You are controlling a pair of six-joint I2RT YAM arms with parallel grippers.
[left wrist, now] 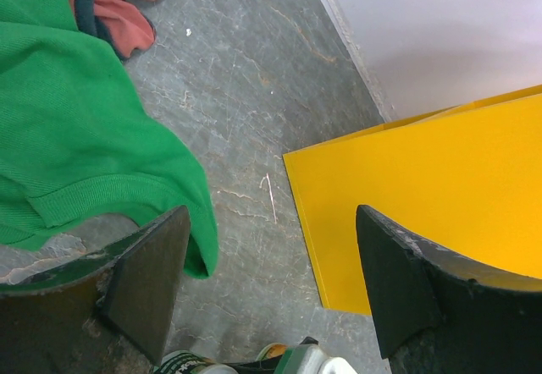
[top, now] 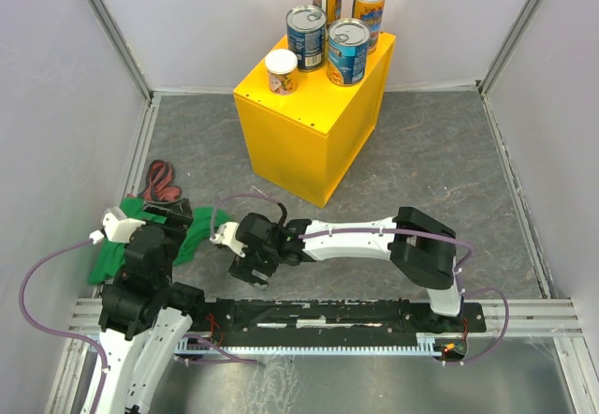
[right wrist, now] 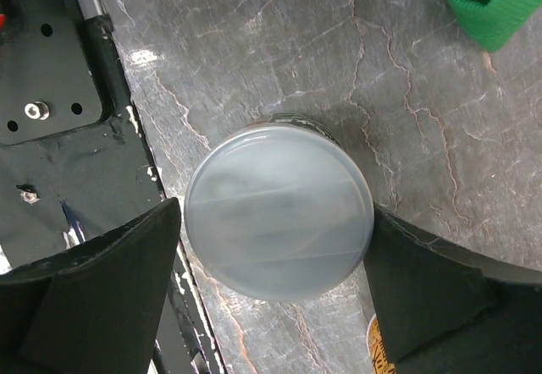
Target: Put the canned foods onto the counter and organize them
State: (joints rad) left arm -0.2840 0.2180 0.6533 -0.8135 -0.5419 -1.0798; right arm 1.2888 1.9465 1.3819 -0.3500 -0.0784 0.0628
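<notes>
1. A robotics lab test cell, not a real kitchen: plain pale wall panels [top: 215,21] held in metal corner posts [top: 109,30] close off the desk's left, far and right edges.
2. A silver slotted aluminium rail [top: 524,316] runs along the near edge, carrying a black mounting plate [top: 328,316] and looped purple cables [top: 22,292].
3. The only "counter" is a bright yellow box-shaped cabinet [top: 309,142] near the far edge, on a grey marble-patterned desk surface [top: 449,170].
</notes>
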